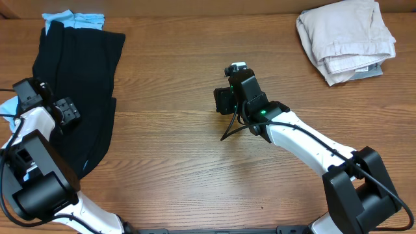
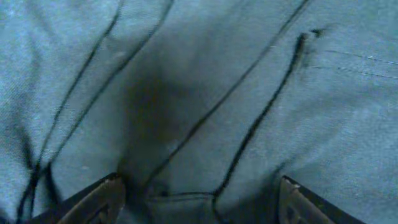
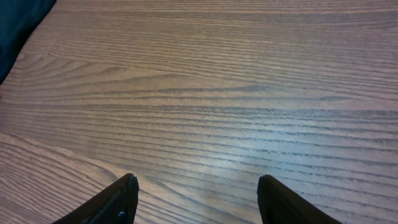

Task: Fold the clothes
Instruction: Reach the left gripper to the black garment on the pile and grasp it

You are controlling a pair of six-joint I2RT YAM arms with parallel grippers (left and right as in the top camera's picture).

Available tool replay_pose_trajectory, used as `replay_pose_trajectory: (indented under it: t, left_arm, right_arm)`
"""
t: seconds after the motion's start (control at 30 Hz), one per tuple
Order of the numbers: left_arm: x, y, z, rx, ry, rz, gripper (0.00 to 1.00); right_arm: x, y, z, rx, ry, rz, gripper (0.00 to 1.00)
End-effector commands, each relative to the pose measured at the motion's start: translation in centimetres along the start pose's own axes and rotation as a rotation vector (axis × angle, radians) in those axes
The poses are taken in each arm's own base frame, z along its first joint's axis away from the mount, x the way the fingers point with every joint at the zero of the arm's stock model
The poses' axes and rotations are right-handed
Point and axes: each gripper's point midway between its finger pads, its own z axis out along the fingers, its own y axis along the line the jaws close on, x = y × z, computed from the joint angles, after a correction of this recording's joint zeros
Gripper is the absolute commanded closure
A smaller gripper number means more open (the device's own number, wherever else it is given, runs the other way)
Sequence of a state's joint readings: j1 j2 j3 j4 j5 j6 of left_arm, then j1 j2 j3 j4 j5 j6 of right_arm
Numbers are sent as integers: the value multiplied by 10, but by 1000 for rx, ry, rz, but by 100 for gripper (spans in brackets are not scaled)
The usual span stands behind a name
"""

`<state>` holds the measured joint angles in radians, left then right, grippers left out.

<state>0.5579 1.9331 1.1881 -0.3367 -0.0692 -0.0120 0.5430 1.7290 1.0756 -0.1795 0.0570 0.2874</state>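
A plain black garment lies spread at the table's left side, with a light blue garment showing at its far end. My left gripper hangs over the black cloth's left part. In the left wrist view the cloth fills the frame, creased, and the jaws are open just above it with nothing between them. My right gripper is at the table's middle, open and empty over bare wood. A corner of the black garment shows at the top left of the right wrist view.
A folded beige garment lies at the back right corner. More light blue cloth peeks out at the left edge beside the left arm. Wooden tabletop stretches between the arms.
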Motion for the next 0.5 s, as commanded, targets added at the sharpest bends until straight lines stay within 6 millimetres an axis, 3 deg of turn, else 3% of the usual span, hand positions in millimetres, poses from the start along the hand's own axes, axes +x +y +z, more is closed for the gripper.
replay_pose_trajectory:
  t: [0.0, 0.3, 0.47]
  left_arm:
    - [-7, -1, -1, 16, -10, -26, 27]
    - [-6, -2, -1, 17, -8, -25, 50]
    - [-11, -9, -4, 59, -21, -25, 67]
  right_arm:
    - [-14, 3, -3, 1, -38, -1, 35]
    - [-15, 1, -3, 8, -41, -1, 35]
    - [-15, -1, -3, 19, -44, -1, 35]
